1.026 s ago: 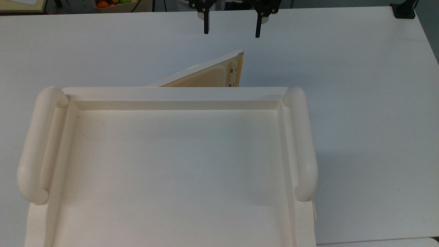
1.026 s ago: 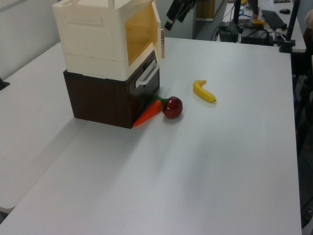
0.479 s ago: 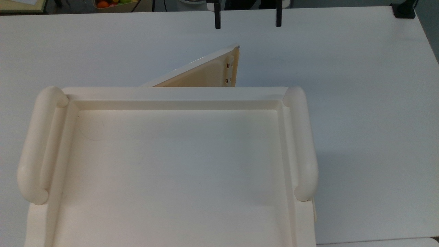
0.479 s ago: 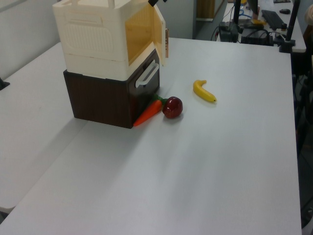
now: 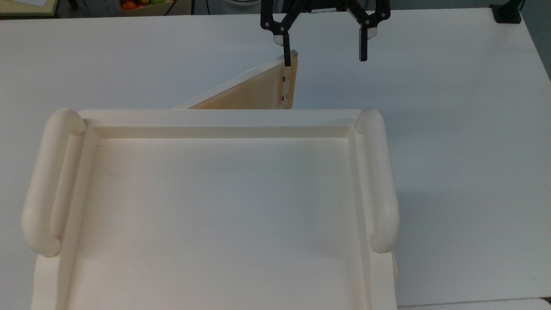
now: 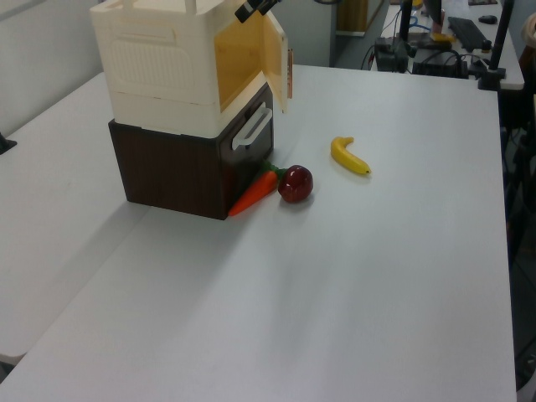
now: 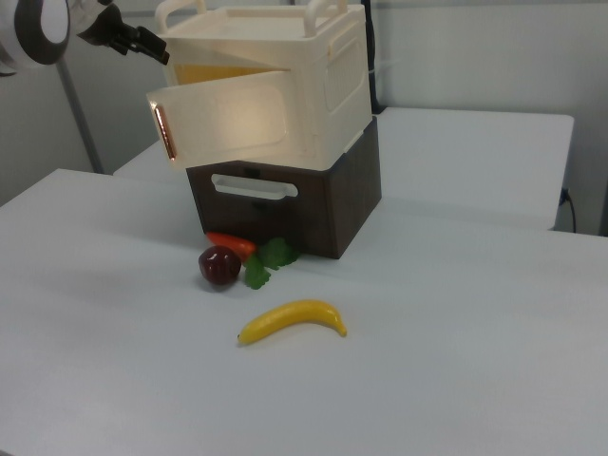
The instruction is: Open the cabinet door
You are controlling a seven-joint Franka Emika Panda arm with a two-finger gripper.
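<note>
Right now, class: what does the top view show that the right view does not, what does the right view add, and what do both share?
Top view alone: the cabinet's recessed top from above, and the gripper with jaws apart, one fingertip at the door's free edge. Right view alone: the dark brown drawer unit, banana, red apple and carrot. Both: the cabinet's side rails, its part-open door and white table.

One banana (image 6: pixel 350 157), one apple (image 6: pixel 295 183), one carrot (image 6: pixel 252 194), one cabinet (image 6: pixel 159 67).
</note>
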